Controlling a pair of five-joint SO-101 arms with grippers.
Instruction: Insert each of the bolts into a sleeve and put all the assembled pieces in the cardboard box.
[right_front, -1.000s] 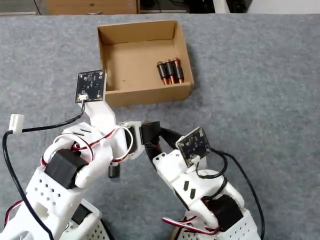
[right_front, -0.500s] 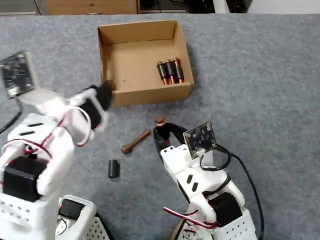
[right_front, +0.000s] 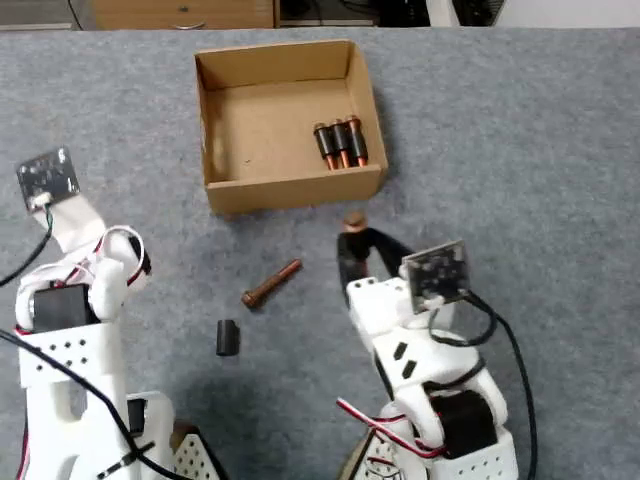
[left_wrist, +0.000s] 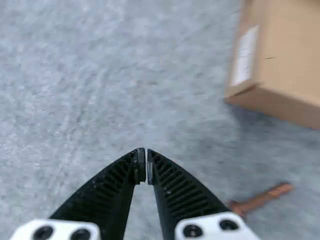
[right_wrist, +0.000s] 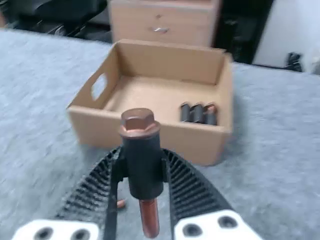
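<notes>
3 assembled pieces already lie in the cardboard box, and we hold a 4th piece — bolt through sleeve, upright — clamped in the right tool, just short of the box's near wall. The left tool is closed on nothing, over the desk well to the side. We judge the step in hand to be delivery: next we must lift the piece over that wall and release it inside. A loose bolt and a loose sleeve lie apart on the desk, not yet joined.
</notes>
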